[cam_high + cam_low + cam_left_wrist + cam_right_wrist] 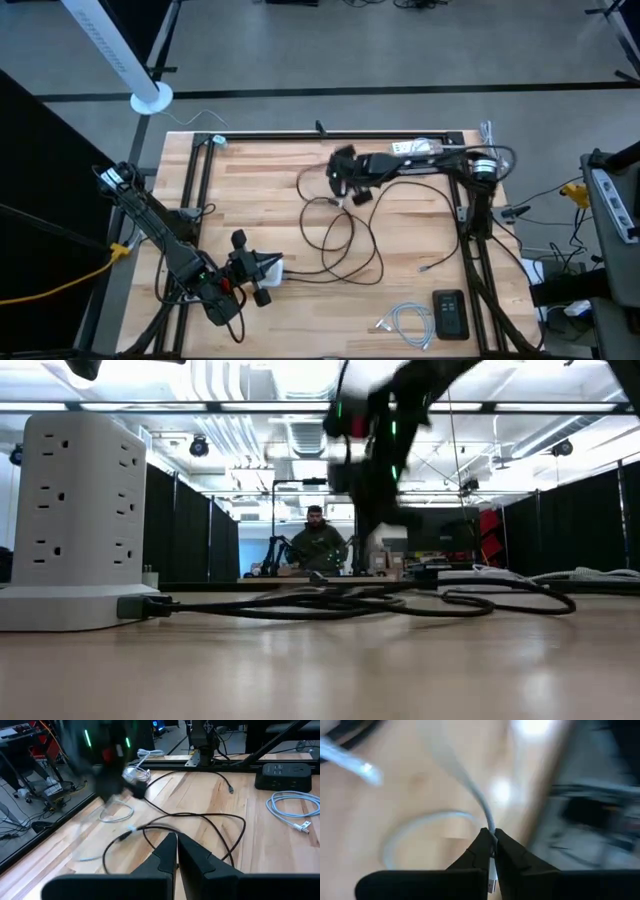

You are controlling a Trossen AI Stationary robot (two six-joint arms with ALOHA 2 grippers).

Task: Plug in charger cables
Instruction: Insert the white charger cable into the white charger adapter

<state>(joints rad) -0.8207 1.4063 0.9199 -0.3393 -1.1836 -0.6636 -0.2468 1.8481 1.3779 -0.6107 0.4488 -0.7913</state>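
1. Wooden planks make up the surface point(260, 190) I am working over, framed by dark rails, with curtained bays and a seated person point(318, 542) visible in the room beyond in the low view.
2. My right gripper point(491, 851) is clenched on a thin pale cable point(470, 787), pinched close to its plug end so the tip stays stiff enough to aim. In the high view that gripper point(345, 180) hangs over the upper middle of the frame, lifted off the wood, which I judge keeps the cable's slack from dragging.
3. My left gripper point(177, 851) has its fingers pressed together with nothing between them. It waits at the lower left of the high view point(250, 272), just beside the white power tower point(75, 520), probably to steady it.
4. Outward from there, the long black cable point(345, 240) loops across the middle of the high view; one end already sits in the tower's base at the left of the low view.
5. Lower right of the high view, a coiled grey-white cable point(405, 322) lies next to a black box point(450, 313), both untouched.
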